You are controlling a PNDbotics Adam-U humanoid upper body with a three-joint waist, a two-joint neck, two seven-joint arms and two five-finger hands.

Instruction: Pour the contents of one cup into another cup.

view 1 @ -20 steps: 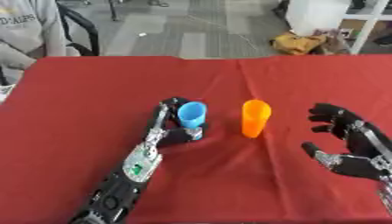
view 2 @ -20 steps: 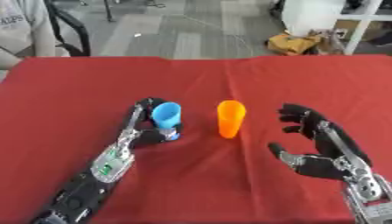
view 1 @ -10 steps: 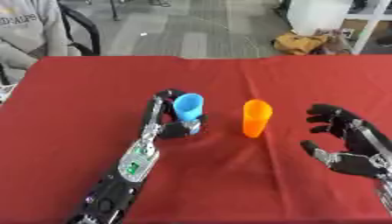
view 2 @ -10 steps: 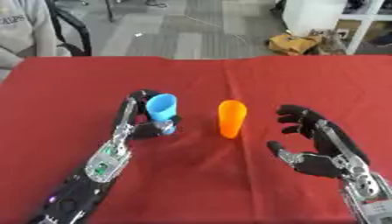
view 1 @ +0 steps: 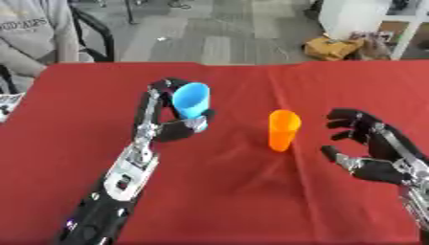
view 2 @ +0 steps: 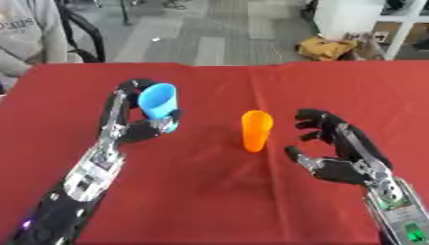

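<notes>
Left hand [view 1: 172,128]: fingers curled round the blue cup [view 1: 192,100], raised above the red bench [view 1: 234,191], toward its far left.
Orange cup [view 1: 282,129]: upright mid-bench, between both hands.
Right hand [view 2: 335,150]: fingers apart, just beside it, holding nothing.

This looks like an office or lab workspace. A red cloth-covered table [view 1: 251,191] fills the lower frame; beyond it lies grey carpet-tile floor [view 1: 226,38], a black chair [view 1: 92,33] at upper left, and white shelving [view 2: 402,24] with a tan bag [view 1: 335,47] at upper right.
</notes>
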